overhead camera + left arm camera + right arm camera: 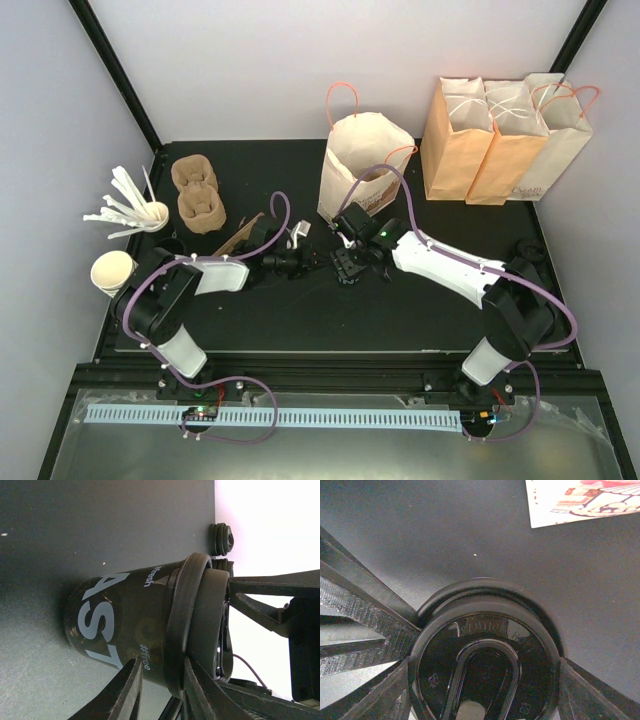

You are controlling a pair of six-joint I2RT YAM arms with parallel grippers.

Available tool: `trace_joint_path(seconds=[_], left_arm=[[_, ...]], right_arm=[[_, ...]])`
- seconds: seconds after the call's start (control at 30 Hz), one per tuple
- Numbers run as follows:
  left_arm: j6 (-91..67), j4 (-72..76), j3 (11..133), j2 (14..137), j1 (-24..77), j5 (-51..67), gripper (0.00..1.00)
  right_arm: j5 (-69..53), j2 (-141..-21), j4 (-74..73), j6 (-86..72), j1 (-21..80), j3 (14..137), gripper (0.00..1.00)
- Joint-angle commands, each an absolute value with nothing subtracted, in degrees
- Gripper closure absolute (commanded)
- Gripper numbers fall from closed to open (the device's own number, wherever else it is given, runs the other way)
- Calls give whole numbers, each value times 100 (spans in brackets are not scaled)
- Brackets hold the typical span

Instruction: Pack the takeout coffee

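The takeout coffee (pixel 125 625) is a black cup with white lettering and a black lid (pixel 485 665), standing on the dark mat. My left gripper (pixel 161 662) reaches in from the side. One finger (pixel 127 685) lies against the cup wall under the lid's rim, the other (pixel 200 687) on the lid above the rim, pinching it. My right gripper (pixel 484 662) comes from above, its fingers (pixel 370 630) pressed to opposite edges of the lid. From overhead the left gripper (pixel 310 262) and right gripper (pixel 347 267) meet mid-table and hide the cup.
An open paper bag (pixel 362 165) stands just behind the grippers, its printed corner (pixel 580 500) near the cup. Three more bags (pixel 505 135) stand at the back right. Cup carriers (pixel 197 192), a cup of stirrers (pixel 150 212) and white cups (pixel 112 272) sit left. Loose black lids (pixel 221 537) lie right.
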State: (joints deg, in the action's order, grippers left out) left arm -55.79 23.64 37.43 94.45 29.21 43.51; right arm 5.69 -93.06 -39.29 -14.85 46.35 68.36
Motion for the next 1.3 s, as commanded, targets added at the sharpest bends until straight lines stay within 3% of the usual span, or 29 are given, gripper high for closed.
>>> trace_joint_path(seconds=[0.0, 0.2, 0.4, 0.67, 1.27], left_arm=[[-5254, 1533, 3681, 9155, 2957, 3968, 72], [-4631, 511, 4355, 8393, 2573, 4071, 59], [-4539, 460, 4727, 8655, 2435, 4464, 57], [-4537, 693, 4721, 9116, 2455, 4615, 67], [-4601, 1006, 4333, 9417, 2724, 4631, 73]], right_arm=[[-279, -9572, -4638, -1443, 4685, 6555, 37], [-302, -9391, -4625, -1365, 4682, 6491, 37], [-431, -9356, -4591, -1213, 4683, 6492, 37], [-373, -9341, -4763, -1064, 4691, 6565, 37], [98, -9553, -4931, -1119, 4808, 6706, 37]])
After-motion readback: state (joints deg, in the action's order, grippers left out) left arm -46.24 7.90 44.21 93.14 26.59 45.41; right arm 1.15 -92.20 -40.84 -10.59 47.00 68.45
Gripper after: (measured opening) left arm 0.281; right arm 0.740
